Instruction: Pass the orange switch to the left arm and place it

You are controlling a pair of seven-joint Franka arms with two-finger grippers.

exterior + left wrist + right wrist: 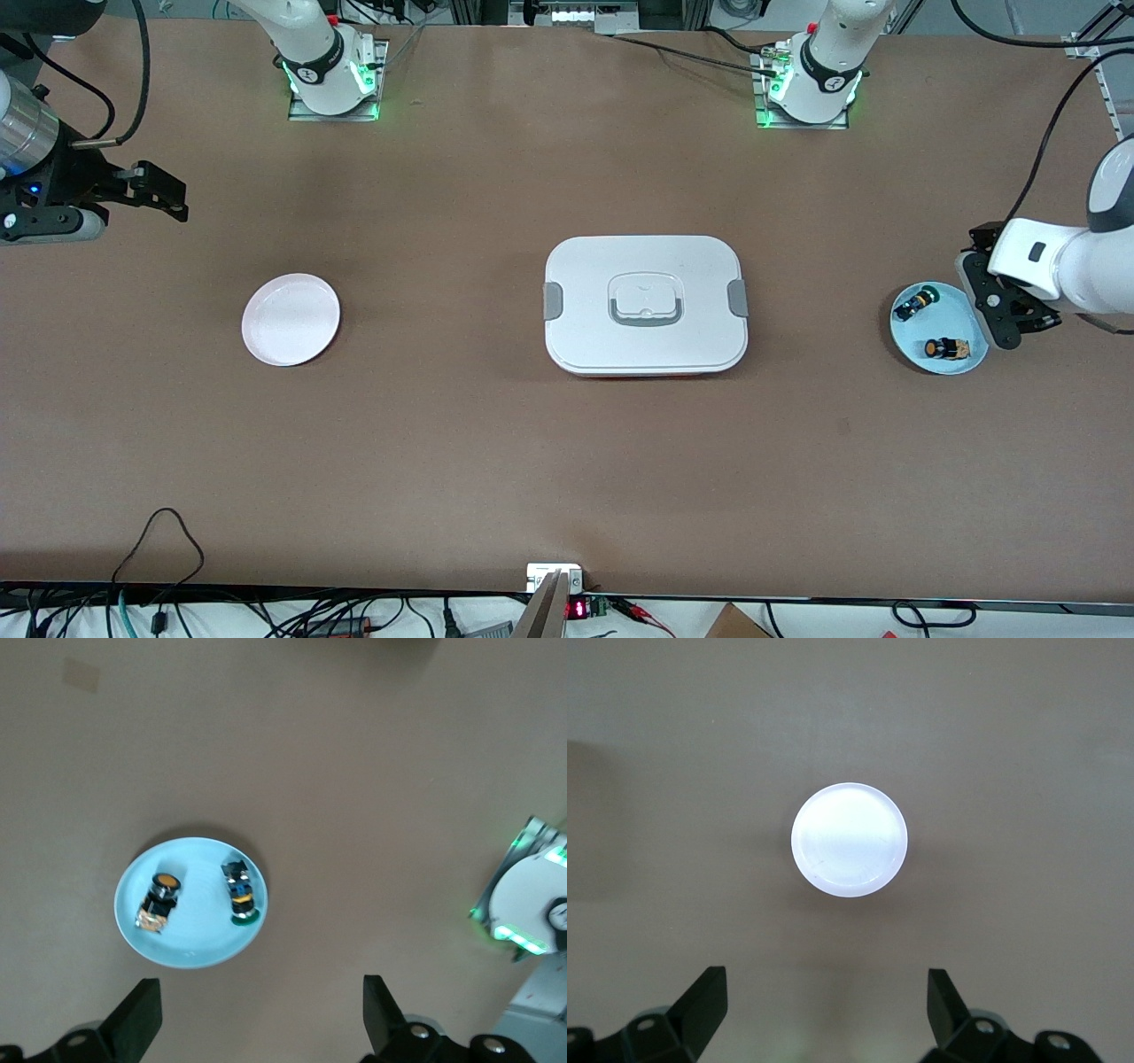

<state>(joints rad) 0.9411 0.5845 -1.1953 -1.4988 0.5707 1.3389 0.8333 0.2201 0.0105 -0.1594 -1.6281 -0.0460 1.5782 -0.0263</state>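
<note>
The orange switch (944,348) lies on a light blue plate (952,299) near the left arm's end of the table, with its orange cap showing. In the left wrist view it (159,901) lies on the same plate (190,943). My left gripper (988,306) hangs open and empty in the air just beside that plate; its fingers (137,1019) stand wide apart. The white box (645,304) sits closed in the middle of the table. My right gripper (164,190) is open and empty, up over the right arm's end of the table.
A black switch with a green tip (915,304) lies on the blue plate beside the orange one (240,895). An empty white plate (291,319) sits between the box and the right arm's end; it shows under the right gripper (849,839).
</note>
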